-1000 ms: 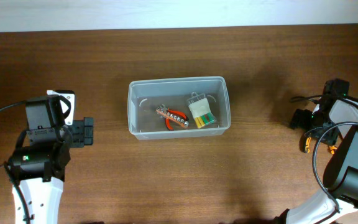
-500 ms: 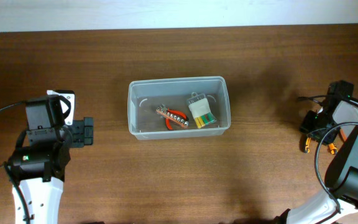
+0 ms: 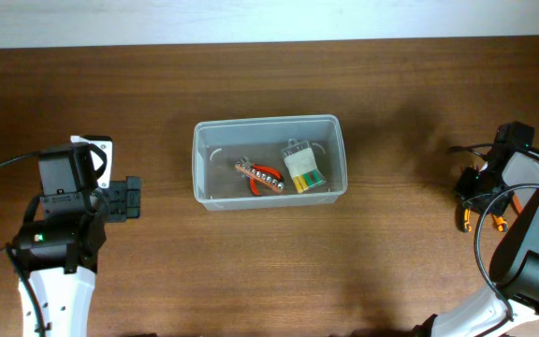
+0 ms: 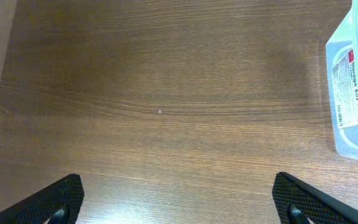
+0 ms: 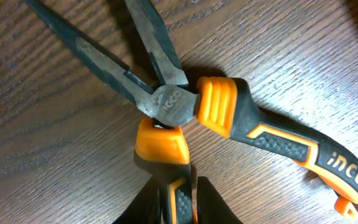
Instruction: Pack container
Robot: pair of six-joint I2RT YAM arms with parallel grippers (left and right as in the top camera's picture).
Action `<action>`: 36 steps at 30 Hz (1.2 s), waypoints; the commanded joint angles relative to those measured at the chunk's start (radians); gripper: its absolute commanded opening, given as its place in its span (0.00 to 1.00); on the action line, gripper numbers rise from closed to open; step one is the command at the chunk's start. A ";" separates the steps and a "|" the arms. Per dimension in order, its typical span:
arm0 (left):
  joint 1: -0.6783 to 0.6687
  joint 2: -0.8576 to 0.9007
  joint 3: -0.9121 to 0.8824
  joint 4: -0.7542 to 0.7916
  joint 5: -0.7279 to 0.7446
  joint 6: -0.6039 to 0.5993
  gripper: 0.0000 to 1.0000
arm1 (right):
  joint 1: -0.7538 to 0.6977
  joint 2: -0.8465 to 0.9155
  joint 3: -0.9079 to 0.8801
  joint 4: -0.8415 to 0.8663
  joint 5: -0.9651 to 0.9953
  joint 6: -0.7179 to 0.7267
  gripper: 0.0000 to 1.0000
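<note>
From above, the container (image 3: 197, 161) sits at the middle of the bench (image 3: 269, 271), long sides running along the far and near edges. Inside it lie a red-handled tool (image 3: 260, 176) near the centre and a small clear case (image 3: 304, 168) with green and yellow contents just beside it, toward the right wall. The left arm (image 3: 62, 220) stands by the left edge of the bench, well apart from the container. The right arm (image 3: 522, 201) reaches down at the right edge, where the orange handles of a pair of pliers (image 3: 463, 218) show beneath it on the wood. In the left wrist view the left claw (image 4: 178, 186) is spread wide over bare wood with nothing between its fingers (image 4: 61, 199), and a corner of the container with a printed label shows at the right side of the picture. In the right wrist view the long-nose pliers lie flat on the bench, jaws spread and handles splayed, orange and black with white lettering; the right claw (image 5: 178, 194) is closed on the lower handle, one dark finger (image 5: 143, 208) against each side of it
</note>
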 commanded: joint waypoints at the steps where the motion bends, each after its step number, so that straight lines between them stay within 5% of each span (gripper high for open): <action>1: 0.005 0.003 0.017 0.002 0.000 -0.010 0.99 | -0.005 0.016 -0.003 -0.009 0.002 0.005 0.16; 11: 0.005 0.003 0.017 0.002 0.000 -0.009 0.99 | -0.003 0.016 0.146 -0.127 0.002 0.005 0.12; 21: 0.005 0.003 0.017 0.002 0.000 -0.009 0.99 | 0.035 0.016 0.528 -0.390 -0.003 0.001 0.09; 36: 0.005 0.003 0.017 -0.001 0.000 -0.009 0.99 | 0.488 0.016 0.985 -0.657 -0.040 -0.147 0.15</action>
